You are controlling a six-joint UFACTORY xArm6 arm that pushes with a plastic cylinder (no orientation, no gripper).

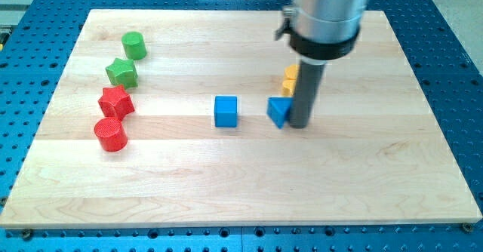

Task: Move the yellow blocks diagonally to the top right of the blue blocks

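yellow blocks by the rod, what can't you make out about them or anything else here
- Yellow blocks, camera view: mostly hidden behind the rod; shape, count and any contact with it cannot be told.
- Blue triangular block: its right side is covered by the rod.
- My tip: sits at that block's right; touching or not is unclear.
- Arm above the rod: cut off by the view's top edge.

Light: bright, even, from overhead
Shadows: short and soft under the blocks on the counter (226, 184)
Blur: the arm's upper body soft, blocks sharp
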